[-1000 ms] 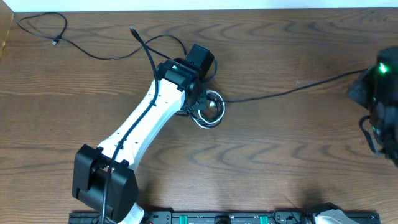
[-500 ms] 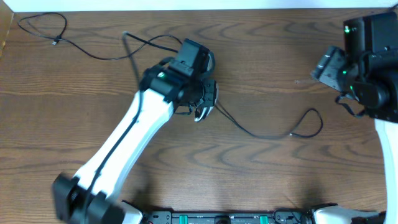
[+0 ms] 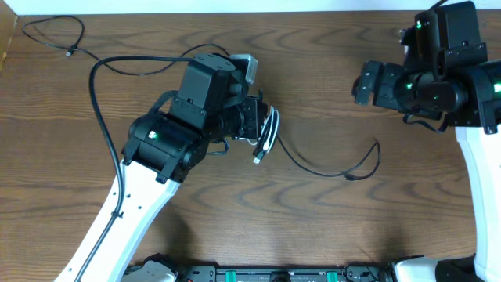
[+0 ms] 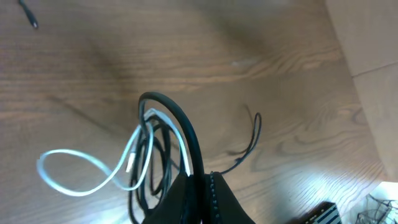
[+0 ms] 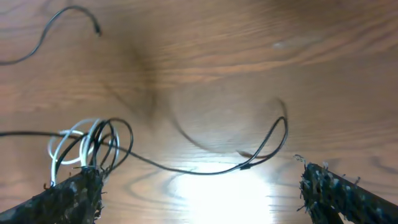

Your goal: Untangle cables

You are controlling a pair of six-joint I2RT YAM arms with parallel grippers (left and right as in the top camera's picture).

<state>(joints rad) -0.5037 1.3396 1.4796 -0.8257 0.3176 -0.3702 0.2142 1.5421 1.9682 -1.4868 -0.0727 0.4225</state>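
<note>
My left gripper [image 3: 263, 128] hangs above the table's middle, shut on a bundle of cables [image 3: 271, 131]: a white cable [image 4: 81, 180] and black loops [image 4: 168, 112] dangle from its jaws [image 4: 202, 179]. From that bundle one black cable [image 3: 329, 171] trails right, slack on the wood, curling up to an end [image 3: 378, 146]. It also crosses the right wrist view [image 5: 205, 169]. My right gripper [image 3: 363, 84] hovers at the upper right, wide open [image 5: 202, 198], with nothing between its fingers [image 5: 333, 193]. A separate thin black cable [image 3: 55, 35] lies at the far left corner.
A thick black robot cable [image 3: 95, 78] arcs off the left arm. The table's far edge [image 3: 235, 9] runs along the top, its left edge [image 3: 5, 47] beside the corner cable. The arm base rail [image 3: 274, 274] lines the front.
The right gripper has opened and let go of the taut black cable, which now lies slack. The right arm moved left. The left arm rose and swung with the bundle.
</note>
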